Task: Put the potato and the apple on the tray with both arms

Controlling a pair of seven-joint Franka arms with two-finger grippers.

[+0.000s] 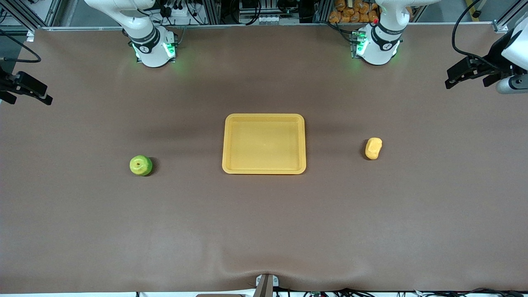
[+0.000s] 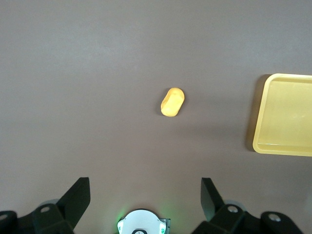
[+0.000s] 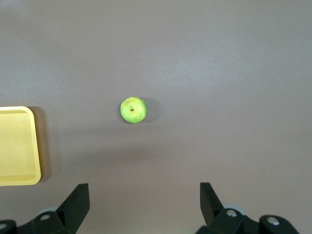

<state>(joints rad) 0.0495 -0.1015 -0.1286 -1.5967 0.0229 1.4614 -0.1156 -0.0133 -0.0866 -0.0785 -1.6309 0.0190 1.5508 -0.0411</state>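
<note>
The yellow-orange tray point(image 1: 264, 116) lies empty at the table's middle. The green apple point(image 1: 141, 165) sits on the mat toward the right arm's end, a little nearer the front camera than the tray's middle. The yellow-orange potato point(image 1: 373, 148) lies toward the left arm's end. My left gripper point(image 1: 450, 81) is open and empty, held high over its end of the table. My right gripper point(image 1: 44, 98) is open and empty, held high over its own end. The left wrist view shows my left gripper point(image 2: 145, 184), the potato point(image 2: 172, 102) and the tray point(image 2: 285, 114). The right wrist view shows my right gripper point(image 3: 144, 187), the apple point(image 3: 132, 109) and the tray point(image 3: 17, 146).
A brown mat point(image 1: 264, 231) covers the table. The two arm bases point(image 1: 154, 47) stand along the edge farthest from the front camera. Orange bags point(image 1: 350, 12) and metal framing lie off the table past the bases. A small mount point(image 1: 266, 284) sits at the edge nearest the camera.
</note>
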